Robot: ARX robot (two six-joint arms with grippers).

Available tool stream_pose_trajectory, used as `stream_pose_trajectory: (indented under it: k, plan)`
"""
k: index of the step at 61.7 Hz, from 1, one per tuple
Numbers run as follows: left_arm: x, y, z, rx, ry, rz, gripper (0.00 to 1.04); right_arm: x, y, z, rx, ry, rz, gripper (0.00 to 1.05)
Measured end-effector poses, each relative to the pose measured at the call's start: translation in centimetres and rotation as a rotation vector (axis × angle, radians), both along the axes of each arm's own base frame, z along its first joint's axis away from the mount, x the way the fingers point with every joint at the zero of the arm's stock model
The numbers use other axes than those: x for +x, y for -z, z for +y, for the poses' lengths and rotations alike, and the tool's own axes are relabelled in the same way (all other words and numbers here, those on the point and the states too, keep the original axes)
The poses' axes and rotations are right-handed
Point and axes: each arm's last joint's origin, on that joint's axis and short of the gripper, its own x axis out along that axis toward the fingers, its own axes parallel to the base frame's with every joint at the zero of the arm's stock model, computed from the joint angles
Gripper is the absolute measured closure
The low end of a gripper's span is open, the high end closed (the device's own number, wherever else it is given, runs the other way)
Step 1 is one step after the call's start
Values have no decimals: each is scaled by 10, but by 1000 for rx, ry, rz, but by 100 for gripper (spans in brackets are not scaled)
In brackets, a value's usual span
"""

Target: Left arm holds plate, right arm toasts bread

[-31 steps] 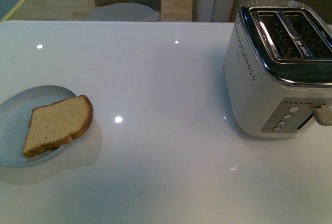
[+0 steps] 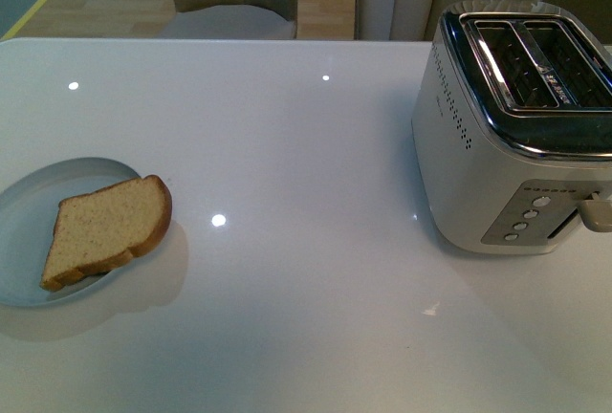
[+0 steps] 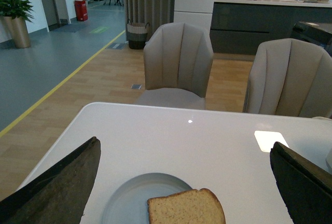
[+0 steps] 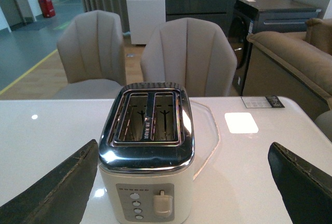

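Note:
A slice of brown bread [image 2: 107,231] lies on a pale blue plate [image 2: 38,207] at the table's left front; its right part overhangs the plate's rim. In the left wrist view the bread [image 3: 185,208] and plate [image 3: 129,195] lie between and beyond the fingers of my open left gripper [image 3: 187,182], which holds nothing. A white and chrome two-slot toaster [image 2: 516,126] stands at the right with both slots empty. My right gripper [image 4: 184,185] is open and empty, facing the toaster [image 4: 148,156] on its lever side. Neither arm appears in the front view.
The white glossy table [image 2: 306,145] reflects ceiling lights. Beige chairs [image 3: 179,63] stand past its far edge. The toaster's lever [image 4: 162,203] and several round buttons [image 4: 136,206] face my right gripper.

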Motion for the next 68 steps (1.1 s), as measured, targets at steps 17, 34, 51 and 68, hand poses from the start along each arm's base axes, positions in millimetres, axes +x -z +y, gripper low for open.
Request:
stream_pose_trajectory:
  k: [17,34,51,68]
  plan:
    - [1,-1,0,-41,77,269,7,0,0,0,0,0,0,9]
    - [21,-1,19,-210,80,772,7,0,0,0,0,0,0,9]
    - [112,14,57,-199,-12,700,7,0,0,0,0,0,0,9]
    - [169,90,79,-188,-129,795,7,0,0,0,0,0,0,9]
